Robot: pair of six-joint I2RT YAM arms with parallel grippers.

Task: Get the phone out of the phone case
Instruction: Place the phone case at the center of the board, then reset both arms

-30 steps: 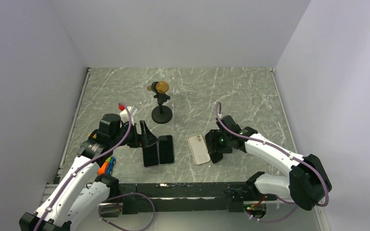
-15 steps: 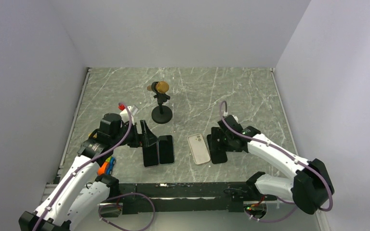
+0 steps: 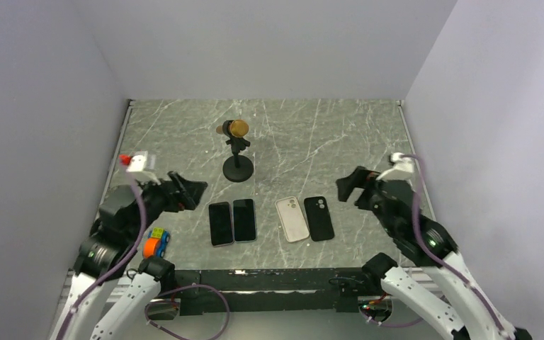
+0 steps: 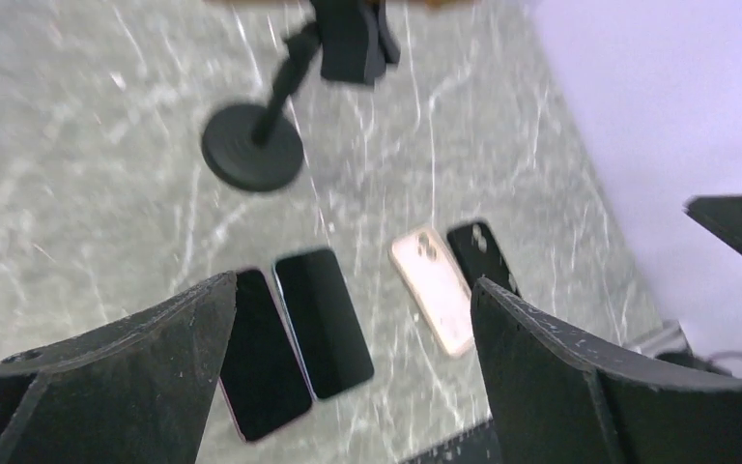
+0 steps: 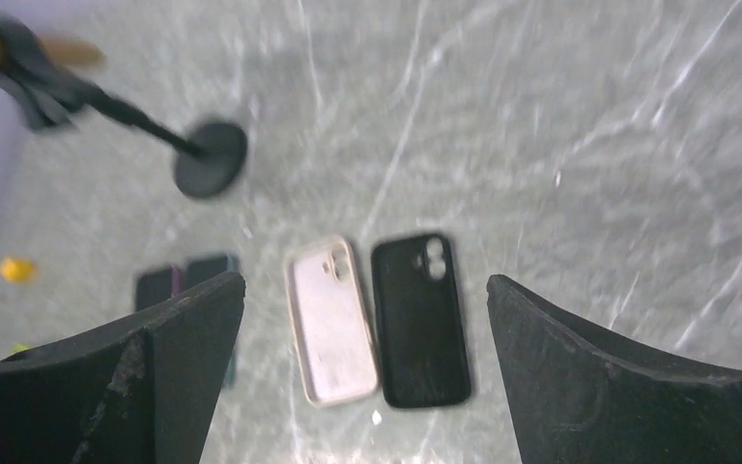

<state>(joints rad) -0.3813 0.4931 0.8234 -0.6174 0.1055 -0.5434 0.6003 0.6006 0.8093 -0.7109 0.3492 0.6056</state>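
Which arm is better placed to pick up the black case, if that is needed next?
Probably the right. The black case lies at the row's right end, nearest the open right gripper; the left gripper is at the row's far end.

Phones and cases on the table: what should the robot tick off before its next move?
1. Left fingers open, holding nothing: ok.
2. Right fingers open, holding nothing: ok.
3. Two phones flat, side by side: ok.
4. Beige case and black case lying apart from the phones: ok.
5. Cases truly empty: cannot tell, blurred.
6. Microphone stand upright, away from both arms: ok.
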